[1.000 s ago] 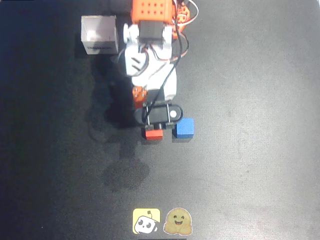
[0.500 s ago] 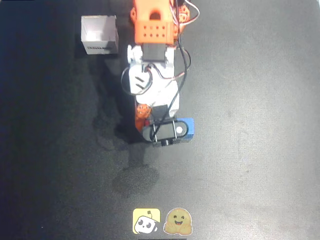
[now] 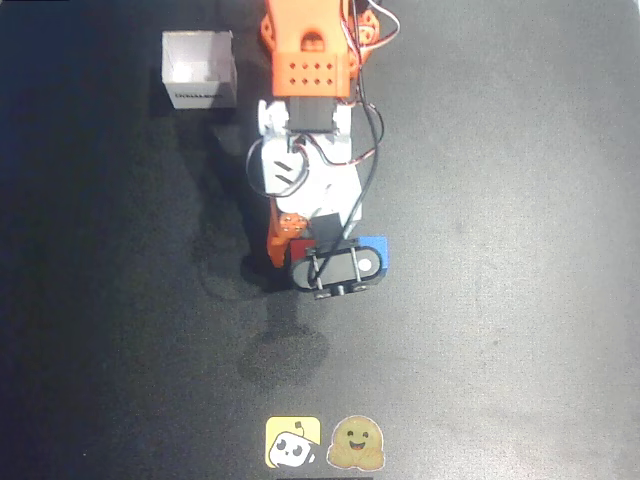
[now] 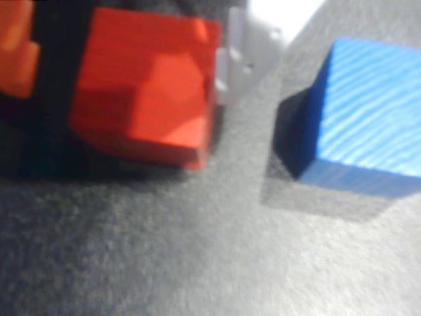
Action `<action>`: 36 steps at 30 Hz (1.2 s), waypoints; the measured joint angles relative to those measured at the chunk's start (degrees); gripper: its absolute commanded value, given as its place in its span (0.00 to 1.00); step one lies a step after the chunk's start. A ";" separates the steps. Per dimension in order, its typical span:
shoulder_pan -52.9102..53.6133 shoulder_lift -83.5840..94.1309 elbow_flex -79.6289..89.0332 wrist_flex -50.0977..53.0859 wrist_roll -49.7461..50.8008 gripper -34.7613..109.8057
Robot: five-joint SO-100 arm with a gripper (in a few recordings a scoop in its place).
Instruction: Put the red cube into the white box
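Note:
The red cube (image 4: 145, 85) sits between my gripper's (image 4: 125, 62) jaws in the wrist view, an orange finger (image 4: 16, 46) on its left and a white finger (image 4: 247, 52) against its right face. From overhead, a sliver of the red cube (image 3: 303, 248) shows under the gripper (image 3: 308, 252), which is still open around it. The blue cube (image 4: 368, 118) rests on the mat just to the right, apart from the red one; overhead, the blue cube (image 3: 378, 252) is half hidden by the wrist. The white box (image 3: 199, 68) stands open-topped at the far upper left, with dark print on its near side.
The orange and white arm (image 3: 305, 120) reaches down from the top centre. Two stickers, a yellow one (image 3: 293, 442) and a smiling face (image 3: 357, 443), lie at the mat's bottom edge. Dark mat stretches to both sides.
The gripper came down over the red cube and is still open around it. The cube has shifted slightly up the picture, toward the arm's base. The blue cube has stayed put.

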 measured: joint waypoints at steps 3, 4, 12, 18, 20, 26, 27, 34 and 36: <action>0.18 0.00 0.00 0.00 0.00 0.40; 0.18 0.53 0.00 0.00 0.00 0.40; -0.18 0.44 0.62 -1.41 0.00 0.40; -0.97 0.18 3.78 -5.62 -0.09 0.40; -0.70 -0.44 3.87 -6.42 -0.09 0.40; -0.70 -1.49 4.83 -7.82 -0.09 0.36; -0.70 -1.67 5.01 -8.17 -0.09 0.35; -0.70 -3.25 6.77 -11.95 0.26 0.24; -0.70 -3.60 6.77 -13.01 0.35 0.24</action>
